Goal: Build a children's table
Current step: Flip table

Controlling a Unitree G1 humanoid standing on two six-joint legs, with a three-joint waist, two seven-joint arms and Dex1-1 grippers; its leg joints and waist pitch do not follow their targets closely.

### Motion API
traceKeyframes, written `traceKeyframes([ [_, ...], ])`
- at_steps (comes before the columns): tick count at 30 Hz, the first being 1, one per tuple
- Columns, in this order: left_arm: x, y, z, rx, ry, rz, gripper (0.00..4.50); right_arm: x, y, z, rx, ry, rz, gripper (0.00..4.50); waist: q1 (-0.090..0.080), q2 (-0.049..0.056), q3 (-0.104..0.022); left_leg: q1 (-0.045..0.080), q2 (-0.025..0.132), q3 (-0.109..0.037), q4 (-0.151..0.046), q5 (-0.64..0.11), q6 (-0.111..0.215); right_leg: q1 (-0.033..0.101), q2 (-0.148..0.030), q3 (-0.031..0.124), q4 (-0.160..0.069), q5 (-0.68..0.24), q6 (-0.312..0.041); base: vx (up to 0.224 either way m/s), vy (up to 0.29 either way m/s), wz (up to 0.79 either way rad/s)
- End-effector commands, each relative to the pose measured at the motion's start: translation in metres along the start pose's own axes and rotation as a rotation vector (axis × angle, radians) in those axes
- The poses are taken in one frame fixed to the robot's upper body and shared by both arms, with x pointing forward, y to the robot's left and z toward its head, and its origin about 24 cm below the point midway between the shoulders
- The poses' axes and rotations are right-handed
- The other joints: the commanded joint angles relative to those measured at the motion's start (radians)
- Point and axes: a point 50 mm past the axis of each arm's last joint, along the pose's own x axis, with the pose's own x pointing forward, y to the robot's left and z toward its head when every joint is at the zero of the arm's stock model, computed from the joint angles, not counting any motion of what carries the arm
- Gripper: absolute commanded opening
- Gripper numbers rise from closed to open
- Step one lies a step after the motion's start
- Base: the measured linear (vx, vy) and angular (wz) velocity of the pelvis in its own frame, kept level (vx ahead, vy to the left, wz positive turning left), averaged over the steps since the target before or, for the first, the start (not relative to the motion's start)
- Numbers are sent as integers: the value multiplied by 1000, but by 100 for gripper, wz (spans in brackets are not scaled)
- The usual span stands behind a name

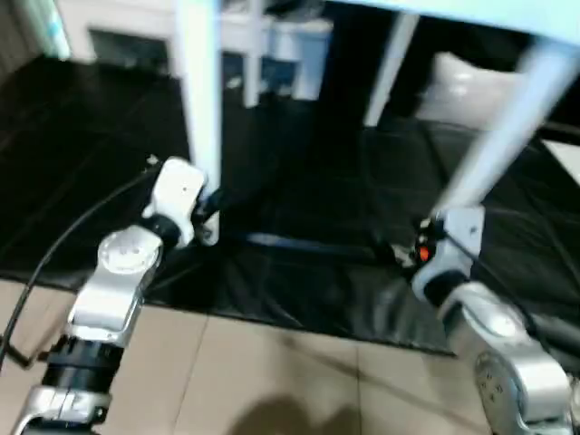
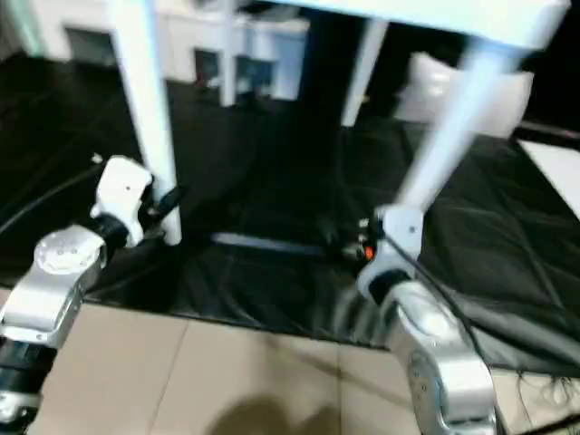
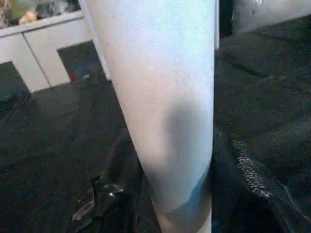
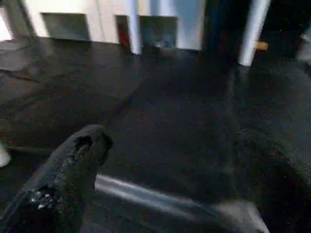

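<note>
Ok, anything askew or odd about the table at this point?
Yes: the children's table is not square to the floor. The leg by the left gripper stands upright, while the leg above the right gripper slants clearly. No damage is visible, and nothing lies spilled on the black sheet.

The table is white all over, its top and its legs alike, with a faint bluish tint. It stands on a black sheet whose folds carry dull grey sheen. The floor in front is beige tile with thin dark joints. The forearms are silver with white housings. The right hand shows an orange spot. The cabinet behind is white.
</note>
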Motion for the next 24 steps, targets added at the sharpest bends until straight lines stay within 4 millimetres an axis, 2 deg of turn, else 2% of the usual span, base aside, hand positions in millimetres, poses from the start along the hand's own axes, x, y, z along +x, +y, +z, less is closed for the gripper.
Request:
traceKeyframes([
  [1, -10, 0, -42, 121, 235, -8, 156, -3, -10, 8, -68, -58, -37, 450, -25, 53, -35, 15, 78, -10, -89, 430, -74, 28, -91, 30, -38, 278, -176, 78, 33, 8],
  [2, -11, -1, -43, 120, 238, -18, 156, -3, -10, 8, -44, -65, -35, 450, -27, 41, -33, 0, 71, -1, -103, 223, -98, 48, -103, 39, -55, 171, -166, 0, 0, 0],
  [3, -12, -1, -44, 118, 240, -26, 156, -3, -10, 9, -24, -78, -31, 450, -31, 36, -28, -3, 73, 1, -114, 35, -100, 46, -110, 48, -66, 42, -155, 0, 0, 0],
  [4, -13, -1, -45, 115, 243, -38, 156, -3, -11, 10, -5, -91, -30, 450, -34, 35, -25, -6, 73, 2, -119, -43, -91, 45, -113, 51, -73, -37, -150, -68, -9, 1],
  [5, -14, -1, -46, 114, 244, -47, 156, -3, -11, 11, -5, -96, -34, 450, -36, 33, -19, -3, 73, 4, -125, -175, -69, 33, -117, 56, -90, -235, -131, -72, -31, 2],
  [7, -14, -1, -47, 114, 247, -53, 156, -3, -12, 11, -14, -99, -35, 450, -41, 30, -19, -2, 79, 4, -126, -241, -46, 19, -123, 62, -106, -408, -106, -36, -16, 1],
  [8, -14, -1, -47, 114, 247, -53, 156, -3, -12, 11, -14, -99, -35, 450, -42, 29, -20, -2, 80, 5, -126, -240, -39, 17, -124, 62, -109, -425, -100, 0, 0, 0],
  [9, -16, 3, -47, 98, 250, -47, 156, -3, -12, 11, -10, -105, -37, 450, -43, 31, -22, -3, 84, 13, -126, -209, -26, 10, -122, 61, -109, -405, -98, 0, 0, 0],
  [11, -17, 6, -46, 87, 248, -39, 156, -3, -12, 10, -6, -113, -36, 450, -43, 31, -23, -10, 87, 18, -127, -171, -27, 12, -120, 58, -103, -338, -108, 0, 0, 0],
  [12, -18, 8, -44, 40, 227, -40, 192, -4, -12, 10, -11, -113, -35, 450, -43, 32, -24, -12, 88, 19, -126, -160, -30, 13, -121, 58, -100, -314, -114, 0, 0, 0],
  [13, -21, 9, -41, -19, 185, -51, 192, -4, -12, 9, 2, -113, -29, 450, -43, 34, -29, -15, 89, 19, -125, -124, -36, 19, -121, 56, -91, -246, -128, 0, 0, 0],
  [14, -22, 9, -40, -27, 176, -61, 213, -4, -12, 8, 5, -113, -27, 450, -46, 33, -30, -19, 89, 20, -125, -92, -36, 23, -118, 52, -86, -174, -141, 0, 0, 0],
  [15, -25, 6, -39, -52, 144, -108, 230, -5, -11, 7, 16, -112, -22, 450, -47, 33, -33, -19, 88, 23, -121, -57, -27, 26, -118, 52, -80, -105, -151, 0, 0, 0],
  [18, -33, 10, -39, -104, 98, -95, 245, -7, -9, 4, 40, -101, -3, 450, -53, 36, -39, -20, 84, 28, -115, 32, -11, 35, -113, 49, -64, 51, -171, 0, 0, 0],
  [19, -37, 12, -39, -131, 82, -91, 259, -8, -7, 3, 50, -94, 15, 450, -48, 37, -56, -20, 79, 33, -103, 120, 4, 47, -112, 51, -49, 176, -189, 0, 0, 0],
  [20, -42, 13, -39, -159, 64, -91, 259, -10, -6, 0, 57, -84, 34, 450, -45, 39, -63, -21, 75, 35, -95, 191, 17, 50, -108, 52, -40, 275, -198, 65, 11, 2],
  [21, -43, 13, -38, -169, 59, -93, 269, -10, -6, 0, 59, -82, 40, 450, -43, 40, -67, -21, 68, 39, -88, 258, 35, 52, -103, 54, -32, 380, -208, 65, 11, 2],
  [22, -45, 13, -37, -188, 48, -95, 276, -11, -5, -1, 63, -78, 52, 450, -42, 40, -62, -26, 66, 38, -87, 326, 53, 53, -98, 49, -25, 499, -225, 67, -6, 2],
  [23, -54, 13, -36, -223, 23, -91, 281, -15, -2, -2, 75, -78, 108, 450, -41, 39, -60, -23, 69, 41, -89, 303, 63, 50, -99, 44, -29, 485, -234, 0, 0, 0],
  [24, -60, 12, -36, -238, 13, -93, 287, -17, 0, -3, 87, -78, 142, 450, -37, 41, -61, -28, 75, 40, -92, 261, 69, 56, -107, 46, -29, 457, -251, 0, 0, 0],
])
